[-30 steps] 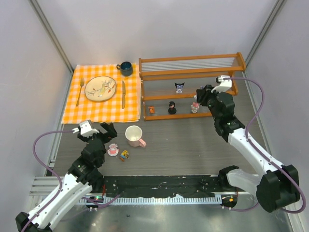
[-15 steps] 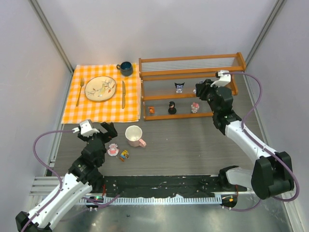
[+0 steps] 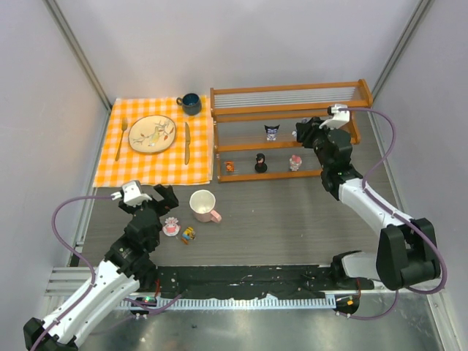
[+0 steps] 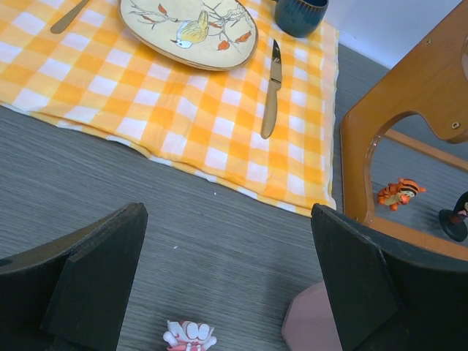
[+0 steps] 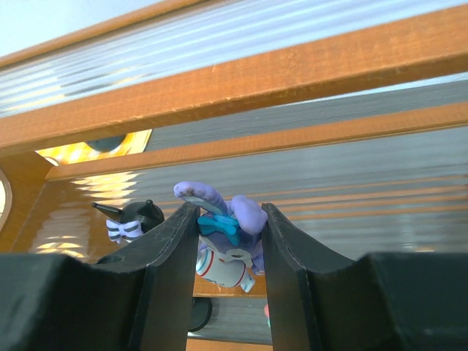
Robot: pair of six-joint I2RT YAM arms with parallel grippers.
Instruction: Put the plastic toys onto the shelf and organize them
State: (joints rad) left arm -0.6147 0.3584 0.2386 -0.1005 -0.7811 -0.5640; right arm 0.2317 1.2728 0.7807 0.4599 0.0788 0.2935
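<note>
The wooden shelf [image 3: 289, 110] stands at the back right. On its rails are a black-white figurine [image 3: 272, 132], an orange tiger figurine [image 3: 229, 167], a black figurine [image 3: 260, 163] and a pink-white figurine [image 3: 295, 161]. My right gripper [image 3: 301, 134] is shut on a purple-blue figurine [image 5: 228, 234] and holds it at the middle rail's right part. My left gripper [image 3: 160, 198] is open and empty, above a pink-white figurine [image 3: 171, 227] that also shows in the left wrist view [image 4: 189, 336]. A yellow-orange figurine [image 3: 189, 235] lies beside it.
A white-and-pink mug [image 3: 203, 205] stands right of my left gripper. An orange checked cloth [image 3: 157, 167] at the back left carries a plate [image 3: 152, 134], fork [image 3: 121, 137], knife [image 3: 186, 142] and a dark blue cup [image 3: 190, 103]. The enclosure walls stand close on both sides.
My right gripper has moved a little, level, at the shelf with the purple-blue figurine. The left arm has not moved.
</note>
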